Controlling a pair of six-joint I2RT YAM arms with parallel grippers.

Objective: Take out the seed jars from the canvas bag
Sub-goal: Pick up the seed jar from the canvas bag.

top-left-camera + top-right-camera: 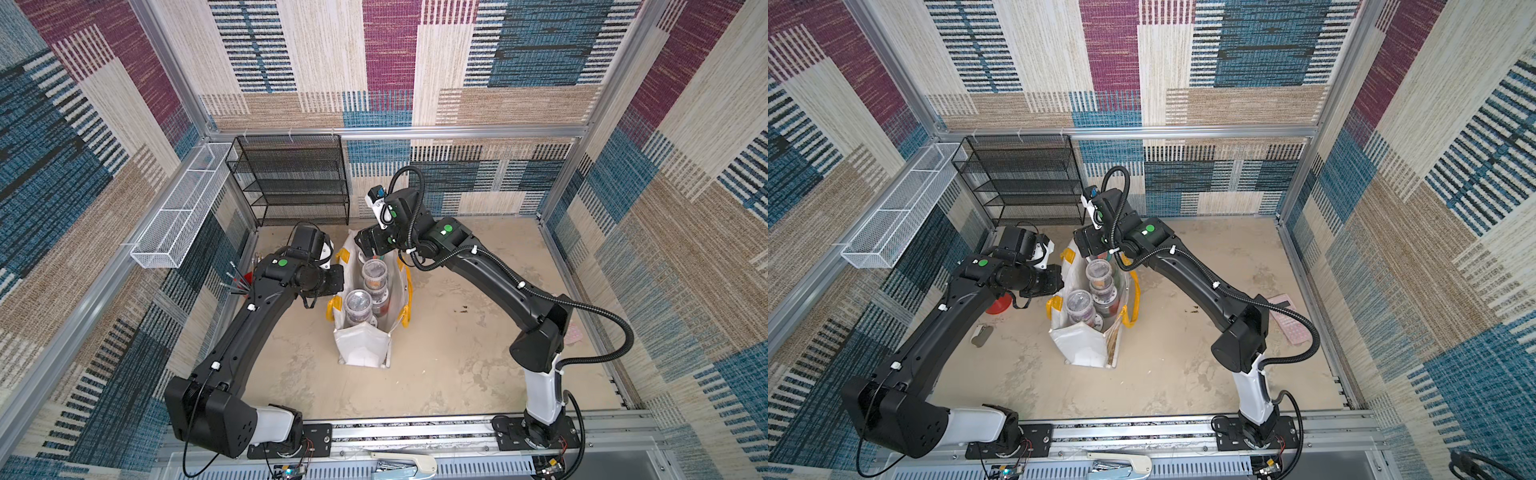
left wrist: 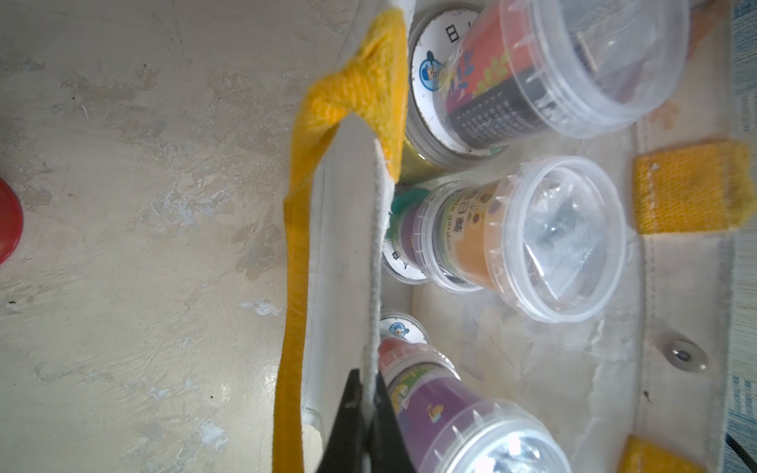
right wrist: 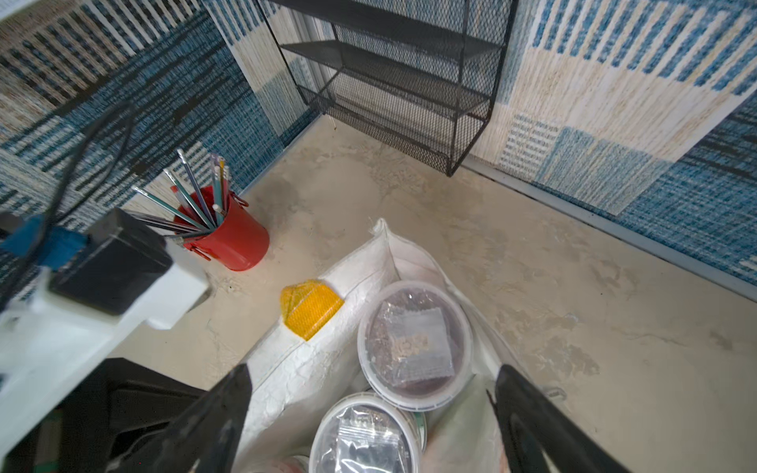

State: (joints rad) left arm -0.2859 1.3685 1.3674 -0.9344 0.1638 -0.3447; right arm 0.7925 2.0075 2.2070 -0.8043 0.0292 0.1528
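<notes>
Seed jars [image 1: 374, 270] all sit inside the canvas bag [image 1: 361, 349], none out on the worktop [image 1: 457, 353]. Clear-lidded tubs [image 2: 565, 237] lie on top, stacked over jars with white picture lids [image 2: 434, 73]; an exact count can't be made. The bag stands upright with its mouth open, a bit left of the worktop's middle, long axis running from near edge to far edge; it shows in both top views [image 1: 1077, 345].

Left gripper [image 2: 366, 393] is pressed together, pinching the bag's white rim on its left side, and its black fingers [image 2: 348, 409] clamp the fabric edge. A yellow strap handle [image 2: 295, 245] hangs outside the bag just beside the pinch.

Right gripper [image 3: 373, 368] is spread wide over the bag's far end, holding nothing, with a clear-lidded tub [image 3: 413, 340] below, between the fingers.

A red cup [image 3: 229, 237] of pencils stands near the worktop's left edge, apart from the bag. A black mesh shelf [image 1: 291, 183] is in the far-left corner, and a white wire basket [image 1: 178, 212] is mounted on the left wall. A pink calculator [image 1: 1287, 320] lies at the right edge.
</notes>
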